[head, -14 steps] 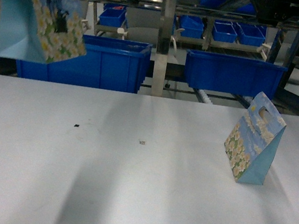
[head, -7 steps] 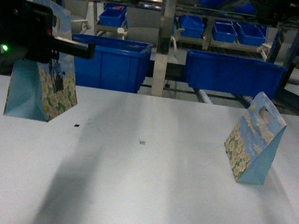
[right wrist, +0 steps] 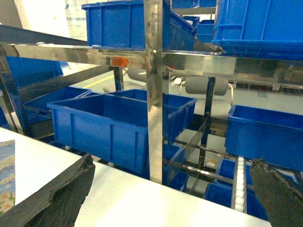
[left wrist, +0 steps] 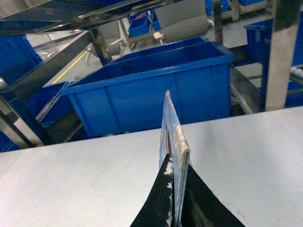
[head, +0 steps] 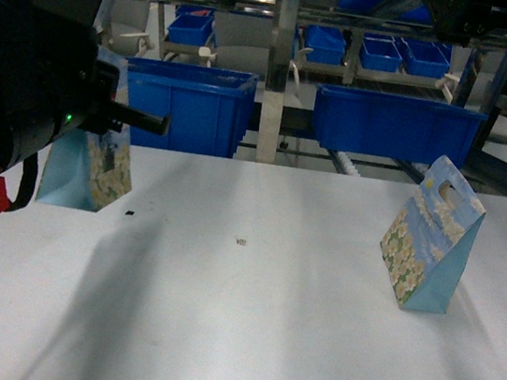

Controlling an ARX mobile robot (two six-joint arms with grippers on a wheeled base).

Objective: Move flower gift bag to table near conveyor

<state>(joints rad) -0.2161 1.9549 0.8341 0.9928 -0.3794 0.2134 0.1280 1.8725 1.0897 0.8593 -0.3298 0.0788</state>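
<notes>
White table [head: 244,321] has wide bare room between two flower bags: one [head: 95,173] near the left back edge, pinched at its top by the left gripper [left wrist: 174,198], second bag [head: 431,236] standing free at right. Right gripper [right wrist: 170,189] gapes wide, holding nothing, facing the conveyor [right wrist: 154,61] and its blue bins [head: 190,105].

We see the flower gift bag [head: 85,176] upright at the white bench's [head: 244,321] far-left edge, before the conveyor [head: 351,166].
</notes>
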